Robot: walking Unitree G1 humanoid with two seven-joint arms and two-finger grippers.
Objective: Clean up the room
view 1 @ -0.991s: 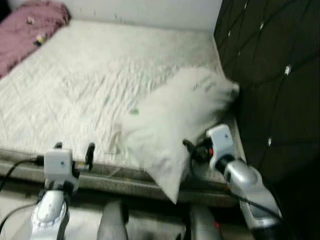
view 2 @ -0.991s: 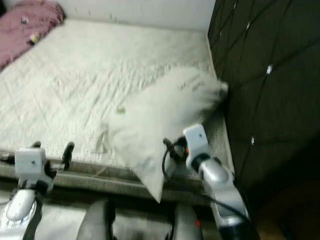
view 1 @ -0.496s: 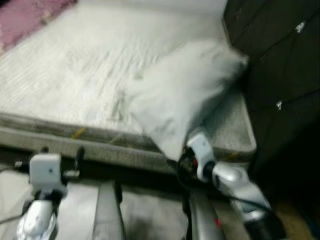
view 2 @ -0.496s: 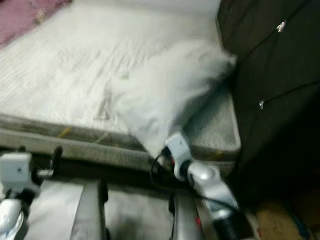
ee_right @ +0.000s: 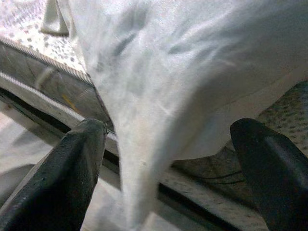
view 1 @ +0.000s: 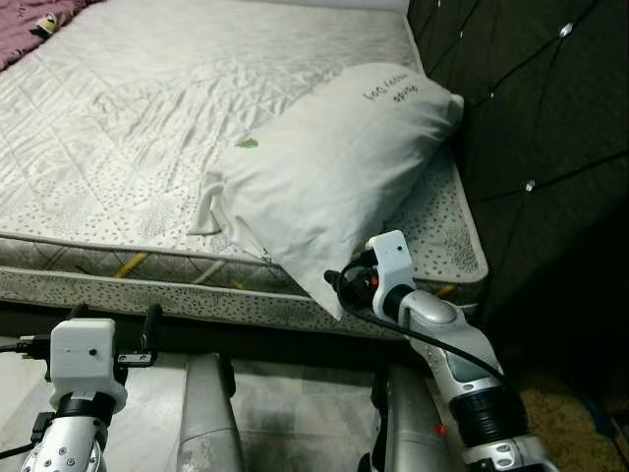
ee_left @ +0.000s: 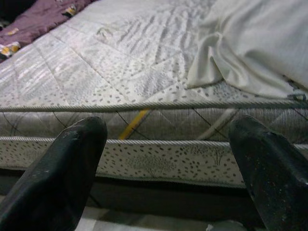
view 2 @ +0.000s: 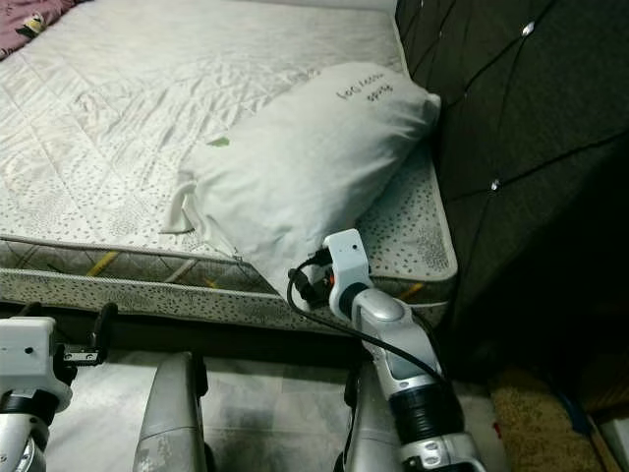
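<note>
Right gripper (ee_right: 163,159) sits at the near corner of the white pillow (view 1: 334,167), fingers (ee_right: 77,168) spread wide, one on each side of the pillow's hanging corner; cloth sits between them but neither pad is visibly pressing it, so not gripping. The pillow lies diagonally on the bare mattress (view 1: 147,108), far end with small printed text up against the dark tufted headboard (view 1: 531,118), near corner drooping over the mattress edge just ahead of the right fingertips. A loose flap of pillowcase sticks out on the side toward the left arm, and a small green mark sits on top of the pillow near that flap. Left gripper (ee_left: 168,159) is low in front of the bed, well short of the mattress side, fingers (ee_left: 62,168) open with nothing between them; beyond them is the piped mattress edge with a yellow tag or strap on the side panel. Purple blanket (ee_left: 33,19) with small patterned bits lies at the far corner of the mattress, well apart from both grippers. A black cable loops off the right wrist just behind the fingers.
</note>
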